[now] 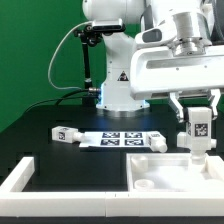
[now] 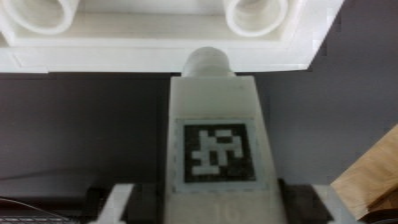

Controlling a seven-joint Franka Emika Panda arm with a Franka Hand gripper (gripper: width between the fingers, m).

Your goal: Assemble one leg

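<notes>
My gripper (image 1: 197, 120) is shut on a white leg (image 1: 197, 133) that carries a black-and-white tag. It holds the leg upright just above the white square tabletop (image 1: 170, 180) at the exterior view's right. In the wrist view the leg (image 2: 219, 120) runs out from between my fingers (image 2: 128, 200), and its rounded tip sits at the edge of the tabletop (image 2: 107, 50), which shows two round holes. A second small white tagged part (image 1: 66, 133) lies on the black table at the exterior view's left.
The marker board (image 1: 120, 139) lies flat in front of the robot base (image 1: 120, 85). A white L-shaped frame (image 1: 40, 180) borders the near left of the table. A tan surface (image 2: 370, 185) shows beside the leg in the wrist view.
</notes>
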